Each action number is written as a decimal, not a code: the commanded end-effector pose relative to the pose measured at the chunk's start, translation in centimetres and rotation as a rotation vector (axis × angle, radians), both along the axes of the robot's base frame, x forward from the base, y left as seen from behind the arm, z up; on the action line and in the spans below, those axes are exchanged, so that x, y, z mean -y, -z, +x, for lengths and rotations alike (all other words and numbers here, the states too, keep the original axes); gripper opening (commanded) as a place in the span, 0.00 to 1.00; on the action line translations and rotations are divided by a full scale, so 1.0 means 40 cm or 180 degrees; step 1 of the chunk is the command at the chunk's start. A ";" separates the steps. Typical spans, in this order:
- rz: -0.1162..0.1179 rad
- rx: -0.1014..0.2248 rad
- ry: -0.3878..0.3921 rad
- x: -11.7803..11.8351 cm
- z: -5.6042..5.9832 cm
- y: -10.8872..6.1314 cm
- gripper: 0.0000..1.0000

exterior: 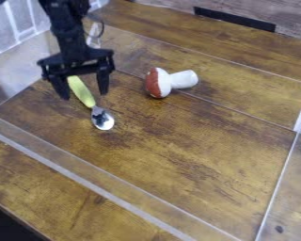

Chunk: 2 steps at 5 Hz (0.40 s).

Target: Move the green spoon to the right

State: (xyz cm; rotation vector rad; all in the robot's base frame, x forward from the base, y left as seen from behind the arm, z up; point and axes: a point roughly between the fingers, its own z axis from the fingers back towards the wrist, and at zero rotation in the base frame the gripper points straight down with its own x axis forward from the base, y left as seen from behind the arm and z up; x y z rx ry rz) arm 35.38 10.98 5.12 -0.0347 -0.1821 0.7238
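The green spoon lies flat on the wooden worktop, inside a low clear-walled tray that borders the working area. Its thick yellow-green handle runs up and to the left, and its shiny metal bowl points down and to the right, toward the near edge of the worktop.

The black hand hangs directly over the spoon's handle, pointing straight down. Its two fingers stand wide apart, one on each side of the handle, with the yellow-green plastic visible in the gap between them. The fingers straddle the handle; whether their tips touch the wood or the handle cannot be told from this view. Nothing is gripped.

To the right of the spoon, well apart from it, a toy mushroom lies on its side, its red-brown cap turned toward the spoon and its white stem pointing away to the right. Beyond the spoon, the worktop carries on to the far edge.
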 end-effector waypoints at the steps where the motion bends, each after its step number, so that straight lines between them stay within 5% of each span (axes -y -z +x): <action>1: -0.0059 0.0130 -0.0325 -0.036 0.015 -0.021 1.00; 2: -0.0150 0.0106 -0.0459 -0.050 0.028 -0.006 1.00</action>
